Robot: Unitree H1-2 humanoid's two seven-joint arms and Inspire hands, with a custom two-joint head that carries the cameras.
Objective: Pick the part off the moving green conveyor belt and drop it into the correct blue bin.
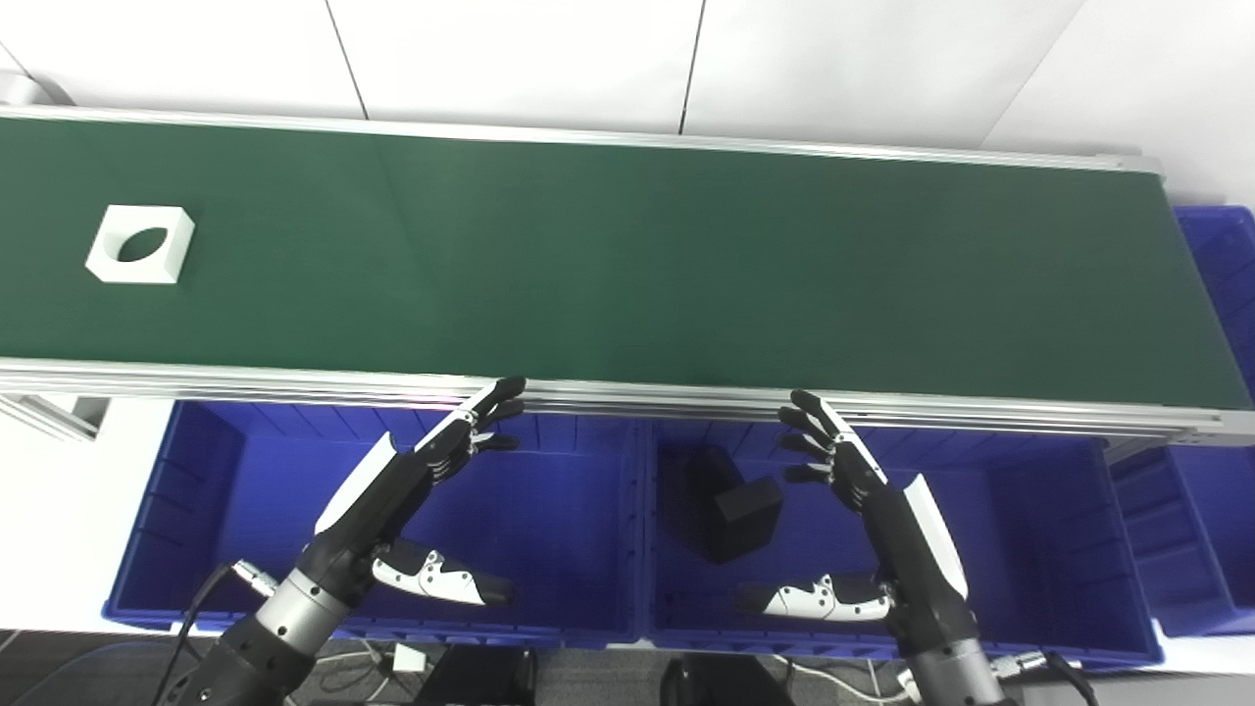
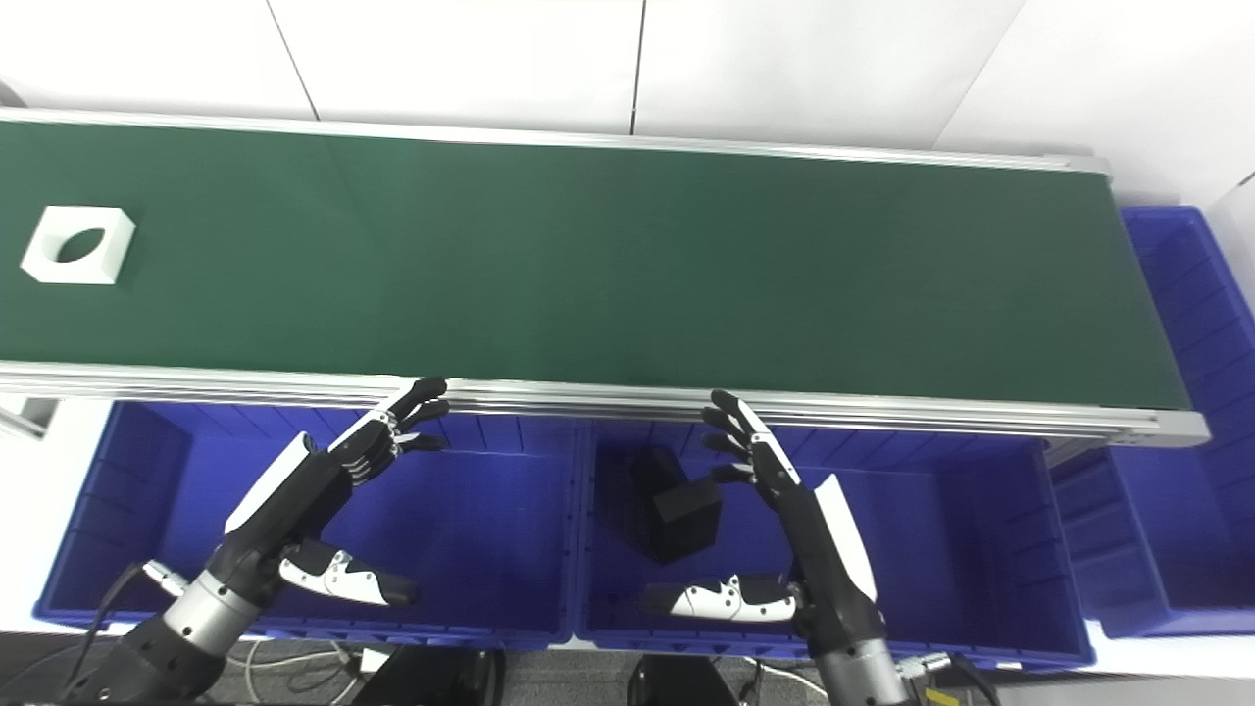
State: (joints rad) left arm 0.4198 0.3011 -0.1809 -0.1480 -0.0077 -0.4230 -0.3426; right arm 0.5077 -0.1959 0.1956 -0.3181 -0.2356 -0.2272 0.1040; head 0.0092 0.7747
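White square part (image 1: 140, 244) with an oval hole, lying far left on the green conveyor belt (image 1: 627, 265); no readable writing. Left hand (image 1: 417, 490) and right hand (image 1: 863, 510) both spread wide, empty, hovering over the blue bins (image 1: 588, 549) at the near side.

Black blocks (image 2: 672, 505) in the middle bin. Pale wall panels (image 2: 627, 59) beyond the belt.

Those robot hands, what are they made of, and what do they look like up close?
Both the left hand and the right hand have black fingers, a white plate on the back, and a white thumb segment with dark dots and a black tip. Each sits on a silver metal wrist cuff above a black forearm, with thin cables near the wrists.
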